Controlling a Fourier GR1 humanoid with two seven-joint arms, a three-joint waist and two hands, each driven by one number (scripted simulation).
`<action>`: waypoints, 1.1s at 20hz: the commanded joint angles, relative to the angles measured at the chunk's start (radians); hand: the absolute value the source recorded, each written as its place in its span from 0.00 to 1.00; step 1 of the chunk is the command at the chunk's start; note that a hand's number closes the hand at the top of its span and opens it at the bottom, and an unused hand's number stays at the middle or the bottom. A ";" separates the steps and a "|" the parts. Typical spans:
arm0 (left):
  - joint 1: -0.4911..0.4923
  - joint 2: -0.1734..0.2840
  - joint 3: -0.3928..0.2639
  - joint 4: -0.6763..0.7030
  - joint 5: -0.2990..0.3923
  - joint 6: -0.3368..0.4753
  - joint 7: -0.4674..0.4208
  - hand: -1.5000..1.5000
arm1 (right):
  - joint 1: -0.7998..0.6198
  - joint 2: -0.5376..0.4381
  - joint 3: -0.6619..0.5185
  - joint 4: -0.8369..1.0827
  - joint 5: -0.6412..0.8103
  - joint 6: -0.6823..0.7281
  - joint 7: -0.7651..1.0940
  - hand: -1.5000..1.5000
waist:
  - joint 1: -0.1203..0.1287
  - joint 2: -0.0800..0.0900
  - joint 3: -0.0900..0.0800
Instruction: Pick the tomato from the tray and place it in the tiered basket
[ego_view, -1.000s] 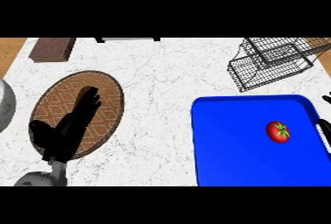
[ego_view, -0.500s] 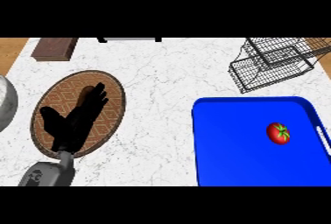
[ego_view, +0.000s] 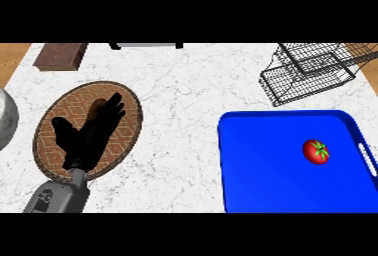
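The tomato is lying on its side in the right part of the blue tray, close to the tray's right rim and well apart from anything else. No hand is touching it. The left hand is showing over the brown woven mat at the left of the marble worktop, fingers straight and spread, holding nothing; it is far from the tray. The right hand is not appearing in the head view at all.

The wire tiered basket is standing beyond the tray, toward the upper right, so the step in hand is judged to be the reach for the tomato, not yet begun. The right hand is probably the better choice, since tomato and basket are both lying on that side. A round tomato is likely to roll on the smooth tray, so coming down from above with fingers spread and closing around both sides at once seems wise, before lifting it clear of the tray rim.
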 joint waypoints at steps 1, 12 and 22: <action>0.001 -0.021 -0.002 -0.007 -0.012 0.012 0.003 0.50 | 0.084 0.010 0.029 -0.265 0.055 -0.037 0.244 0.00 | 0.010 -0.001 0.001; -0.013 -0.027 0.009 -0.033 -0.022 -0.026 0.049 0.50 | 0.063 0.153 0.260 -0.450 0.401 -0.105 0.641 0.00 | 0.028 0.003 0.004; 0.093 -0.067 0.031 -0.007 -0.074 -0.073 -0.078 0.50 | -0.036 0.233 0.265 -0.349 0.480 0.032 0.694 0.00 | 0.030 0.003 0.004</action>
